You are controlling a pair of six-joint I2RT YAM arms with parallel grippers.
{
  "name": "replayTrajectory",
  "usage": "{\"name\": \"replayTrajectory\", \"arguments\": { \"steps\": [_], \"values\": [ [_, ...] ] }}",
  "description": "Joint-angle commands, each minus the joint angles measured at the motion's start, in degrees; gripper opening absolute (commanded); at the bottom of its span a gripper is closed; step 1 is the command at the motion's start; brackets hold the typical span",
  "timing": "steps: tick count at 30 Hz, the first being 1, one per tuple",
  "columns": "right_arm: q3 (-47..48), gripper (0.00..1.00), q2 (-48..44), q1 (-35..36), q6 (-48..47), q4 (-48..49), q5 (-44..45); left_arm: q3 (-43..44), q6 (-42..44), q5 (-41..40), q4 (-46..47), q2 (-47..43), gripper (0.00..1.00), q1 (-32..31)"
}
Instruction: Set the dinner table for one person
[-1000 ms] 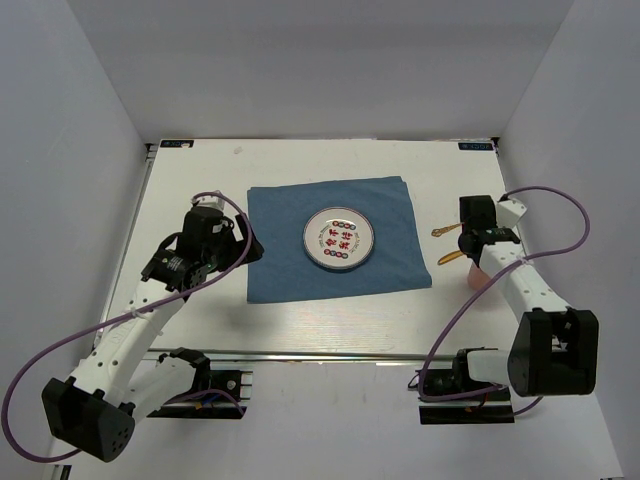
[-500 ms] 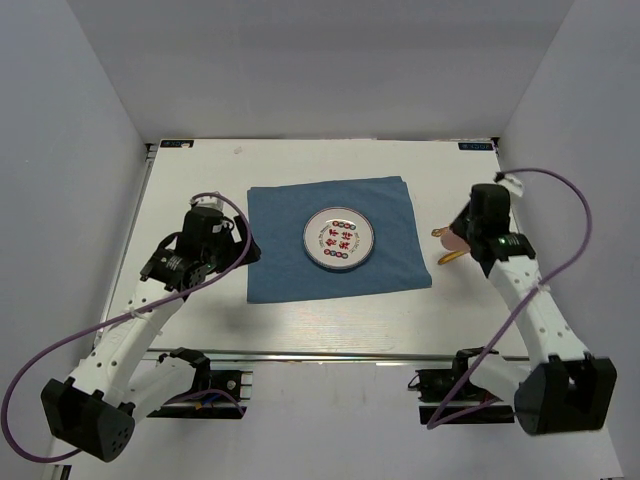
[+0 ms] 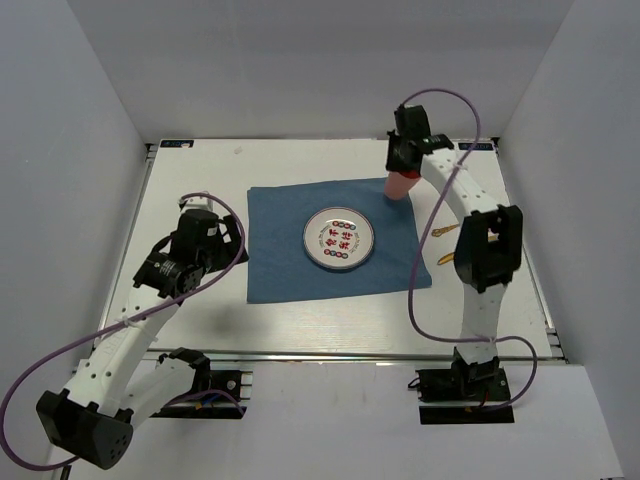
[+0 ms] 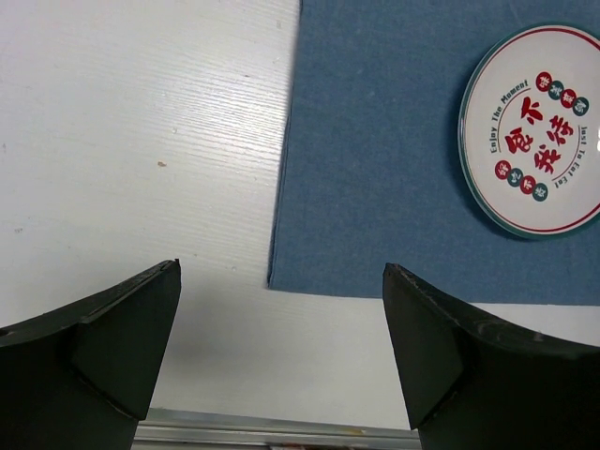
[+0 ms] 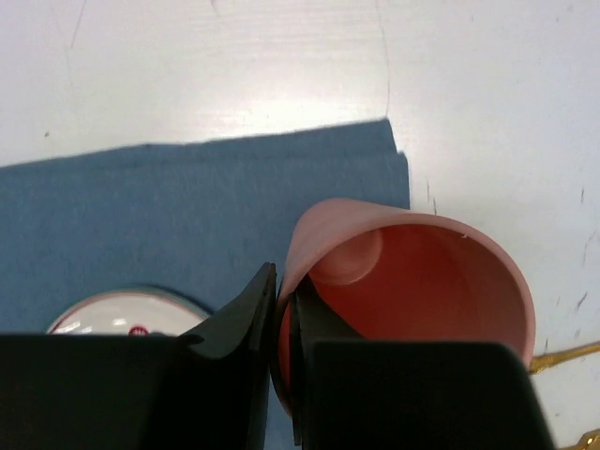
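The white dinner table (image 3: 200, 170) carries a blue cloth placemat (image 3: 300, 265) with a round white plate (image 3: 340, 241) with red and blue print in its middle. My right gripper (image 3: 402, 172) is shut on the rim of a pink cup (image 3: 398, 185) and holds it over the placemat's far right corner. In the right wrist view one finger is inside the cup (image 5: 412, 291), the other outside. Gold cutlery (image 3: 446, 232) lies right of the placemat. My left gripper (image 4: 281, 309) is open and empty over the table near the placemat's near left corner (image 4: 281, 272).
A metal rail (image 3: 330, 354) runs along the table's near edge. White walls close in the left, far and right sides. The right arm's purple cable (image 3: 430, 260) hangs over the placemat's right edge.
My right arm has swung from the table's right side to the far right corner of the placemat, carrying the pink cup. My left arm has shifted slightly.
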Motion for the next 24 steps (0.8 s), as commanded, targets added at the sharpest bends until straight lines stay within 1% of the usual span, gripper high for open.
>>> {"name": "replayTrajectory", "arguments": {
  "steps": [1,4,7,10,13,18,24],
  "values": [
    [11.88,0.0,6.5,1.22,-4.55,-8.6,5.42,-0.37,0.98,-0.23,1.28,-0.44,0.98,0.27],
    [16.81,0.0,10.38,2.01,-4.65,-10.36,5.69,-0.45,1.5,0.83,1.54,0.18,0.98,0.27],
    [18.67,0.0,11.8,3.5,-3.86,-11.42,7.53,-0.37,1.5,0.74,1.46,0.53,0.98,0.27],
    [16.31,0.0,10.84,4.82,-3.68,-9.59,10.52,-0.37,1.5,0.66,1.46,0.18,0.98,0.27],
    [13.67,0.0,10.13,5.26,-3.95,-7.56,10.44,-0.37,1.59,1.0,1.63,-0.08,0.98,0.27],
    [12.87,0.0,12.85,5.44,-3.95,-6.77,9.21,-0.45,1.77,1.18,1.72,-0.08,0.98,0.27],
    [13.66,0.0,14.52,5.88,-3.77,-5.45,11.23,-0.63,2.03,1.8,1.99,-0.52,0.98,0.27]
  ]
}}
